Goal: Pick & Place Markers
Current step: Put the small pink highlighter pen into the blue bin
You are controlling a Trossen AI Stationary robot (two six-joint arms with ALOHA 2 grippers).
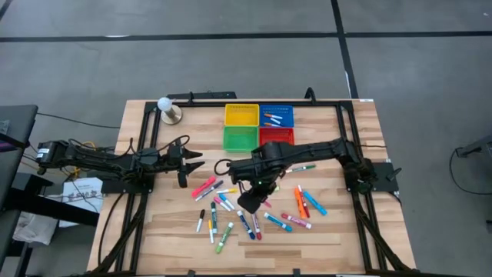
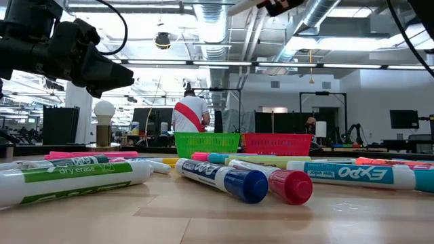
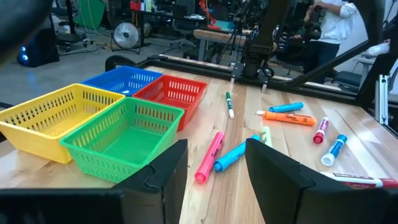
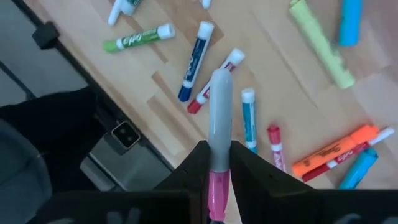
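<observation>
Right end effector (image 4: pixel 217 171) is clamping a grey-barrelled marker with a pink end (image 4: pixel 219 118) between its closed fingers, holding it above the counter (image 1: pixel 361 231) over the scattered markers. In the high view this end effector (image 1: pixel 251 201) is hanging at mid-counter, and the loose markers are lying around and beneath it. Directly past the held marker's tip, a blue-capped dry-erase marker (image 4: pixel 194 59), a red-capped one (image 4: pixel 214 78) and a teal-banded one (image 4: pixel 249 118) are resting on the wood. Farther out on one side a green marker (image 4: pixel 138 38) is lying alone. On the other side, a yellow-green highlighter (image 4: pixel 320 40) and an orange highlighter (image 4: pixel 333 149) are lying well apart from each other.

Left end effector (image 1: pixel 187 161) is waiting with its fingers apart and nothing between them, raised off the counter near its left side. Just ahead of its fingers (image 3: pixel 165 171) a pink highlighter (image 3: pixel 209 155) and a blue marker (image 3: pixel 235 155) are lying almost touching. Beside them, four mesh baskets are sitting together in a block: the green basket (image 3: pixel 121 140) nearest, the yellow basket (image 3: pixel 50 118) next to it, the red basket (image 3: pixel 171 96) and the blue basket (image 3: pixel 121 81) behind. In the high view a few markers (image 1: pixel 274 119) are lying inside the blue basket.

From counter height, a green dry-erase marker (image 2: pixel 68 181) and a teal-lettered Expo marker (image 2: pixel 352 175) are lying in the foreground.
</observation>
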